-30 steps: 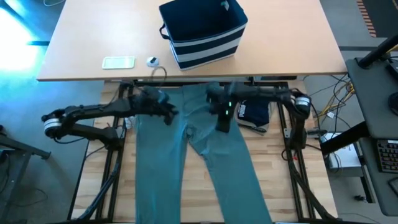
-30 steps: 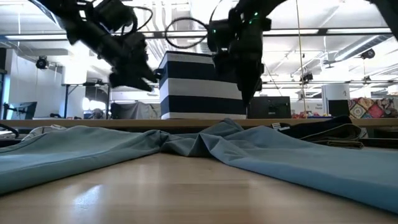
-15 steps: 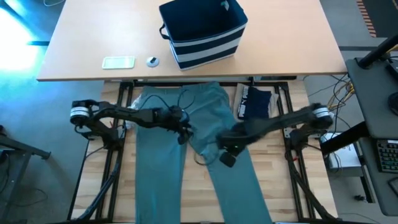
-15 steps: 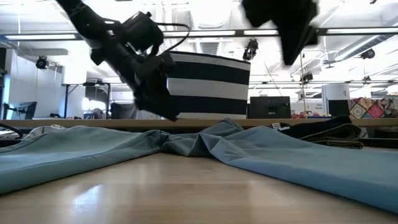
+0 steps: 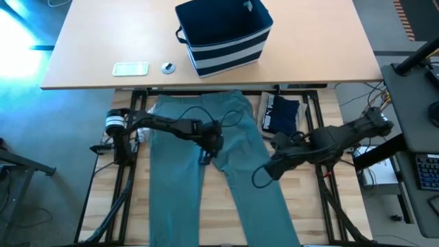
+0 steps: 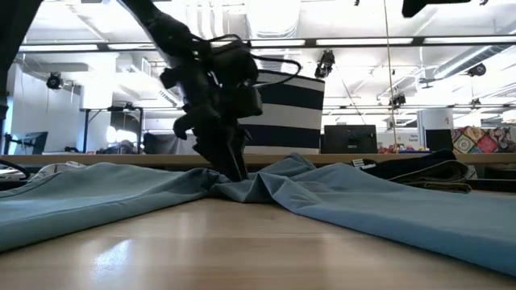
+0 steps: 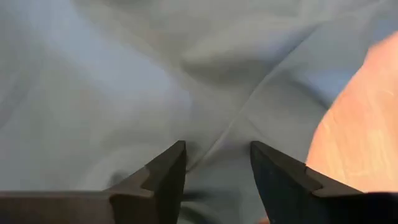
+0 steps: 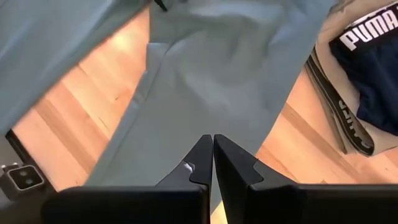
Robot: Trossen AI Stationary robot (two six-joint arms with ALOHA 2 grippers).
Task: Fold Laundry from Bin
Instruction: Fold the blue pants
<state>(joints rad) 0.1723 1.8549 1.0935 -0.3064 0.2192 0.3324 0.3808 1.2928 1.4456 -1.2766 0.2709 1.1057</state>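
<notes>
The left tool (image 5: pixel 205 155), fingers spread, descends onto the crotch of the large teal-green fabric trousers (image 5: pixel 226 185) spread flat on the light wooden desk (image 5: pixel 302 185). The right tool (image 5: pixel 269 171), fingers pressed together, hovers just right. Risk: pinching both layers bunches the cloth.

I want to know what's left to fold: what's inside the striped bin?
In the high view the bin shows only a dark navy interior with a small pale tag near its rim; no garment can be made out. Its near wall hides part of the floor.
</notes>
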